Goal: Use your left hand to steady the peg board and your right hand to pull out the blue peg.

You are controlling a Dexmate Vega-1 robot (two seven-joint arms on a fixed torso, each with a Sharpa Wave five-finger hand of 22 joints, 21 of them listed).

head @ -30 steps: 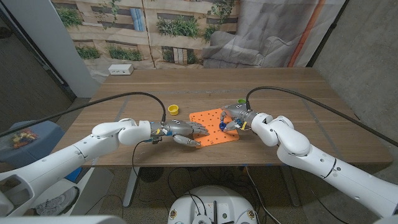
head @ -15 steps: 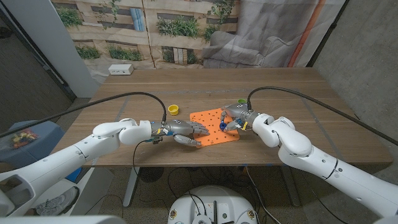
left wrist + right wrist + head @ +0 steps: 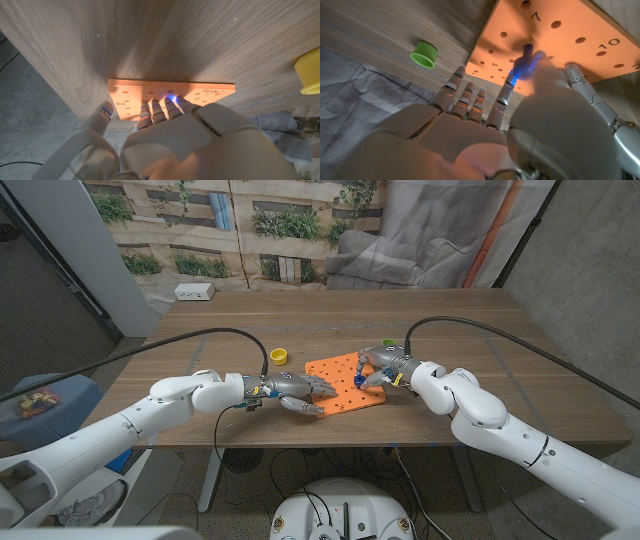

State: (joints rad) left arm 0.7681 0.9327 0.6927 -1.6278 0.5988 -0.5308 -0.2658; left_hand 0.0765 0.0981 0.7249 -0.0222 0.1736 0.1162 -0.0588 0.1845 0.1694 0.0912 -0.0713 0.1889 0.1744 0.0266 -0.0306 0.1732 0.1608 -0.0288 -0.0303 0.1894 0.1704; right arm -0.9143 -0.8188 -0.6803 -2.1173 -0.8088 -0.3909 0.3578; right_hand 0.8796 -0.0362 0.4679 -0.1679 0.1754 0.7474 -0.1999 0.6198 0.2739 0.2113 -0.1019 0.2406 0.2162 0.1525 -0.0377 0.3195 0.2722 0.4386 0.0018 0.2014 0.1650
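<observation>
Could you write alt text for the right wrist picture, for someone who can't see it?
A robot hand pinches a blue peg standing on an orange peg board with numbered holes. A green cap lies on the wooden table nearby.

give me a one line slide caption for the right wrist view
Right hand pinches the blue peg on the orange peg board, a green cap lying on the wooden table beside it.

A yellow cap [image 3: 278, 355] lies on the wooden worktop [image 3: 460, 320] toward its left half, and a small green cap [image 3: 388, 342] lies further right, the two well apart. A white box [image 3: 194, 292] sits near the worktop's far left corner. Behind the worktop hang a backdrop printed with a planted wall [image 3: 240, 225] and a grey cloth [image 3: 420, 230], and a blue container [image 3: 45, 405] with colourful bits stands on the floor at the left.
</observation>
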